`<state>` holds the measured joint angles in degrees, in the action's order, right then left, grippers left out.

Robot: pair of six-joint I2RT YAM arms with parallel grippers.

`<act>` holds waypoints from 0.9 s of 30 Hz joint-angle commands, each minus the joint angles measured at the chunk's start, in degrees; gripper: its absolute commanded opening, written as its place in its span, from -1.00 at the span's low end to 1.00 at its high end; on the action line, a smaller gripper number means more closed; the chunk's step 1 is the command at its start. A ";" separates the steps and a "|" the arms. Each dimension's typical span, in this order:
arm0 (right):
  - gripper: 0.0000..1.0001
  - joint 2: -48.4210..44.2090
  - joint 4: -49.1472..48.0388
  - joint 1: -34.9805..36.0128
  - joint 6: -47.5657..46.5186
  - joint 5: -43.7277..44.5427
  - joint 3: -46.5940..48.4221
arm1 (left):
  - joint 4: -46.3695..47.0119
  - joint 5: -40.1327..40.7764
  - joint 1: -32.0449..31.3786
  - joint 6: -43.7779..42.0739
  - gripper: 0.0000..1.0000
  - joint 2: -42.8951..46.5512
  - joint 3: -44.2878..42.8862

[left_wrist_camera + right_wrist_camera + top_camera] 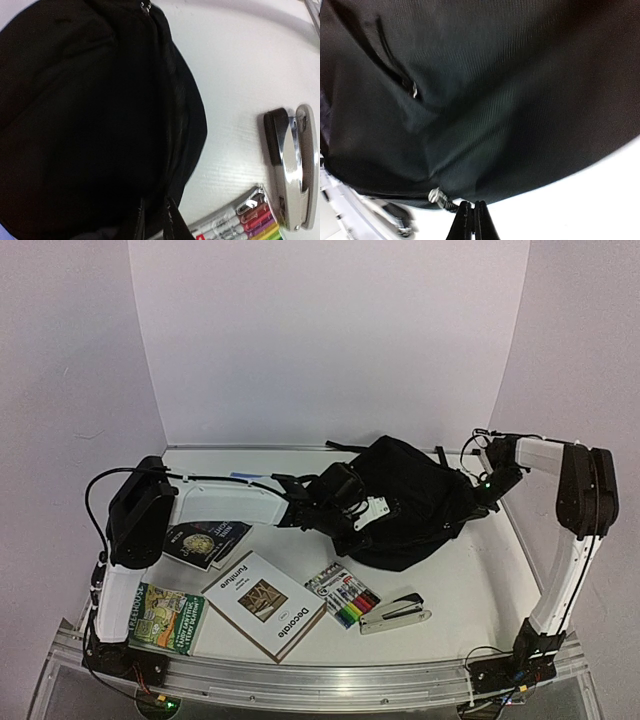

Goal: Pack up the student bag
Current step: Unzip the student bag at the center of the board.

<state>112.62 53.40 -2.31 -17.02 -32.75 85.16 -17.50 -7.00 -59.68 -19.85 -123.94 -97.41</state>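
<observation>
Books [265, 605], markers [342, 598], stapler [395, 612] lay nearest us; behind, the bag [410, 505], seemingly limp and light, slumped mid-table. At its edge the right gripper [472, 204] was closed; the left gripper [155, 200] we couldn't tell. Best hold, we judged: the zipper rim [167, 100].

Bright, even light from above on the white tabletop [470, 560]. Soft shadows under the black bag [410, 490]. Glare on the shiny stapler [295, 170]. Blurry, bent edges in wrist views.
</observation>
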 commanded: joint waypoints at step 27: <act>0.15 -4.72 -7.58 30.03 -1.15 7.64 3.11 | 2.38 3.66 13.34 48.21 0.25 18.83 16.43</act>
<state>106.40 47.05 25.42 -16.68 -27.82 89.63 -18.55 -3.88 -46.46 22.82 -109.46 -83.18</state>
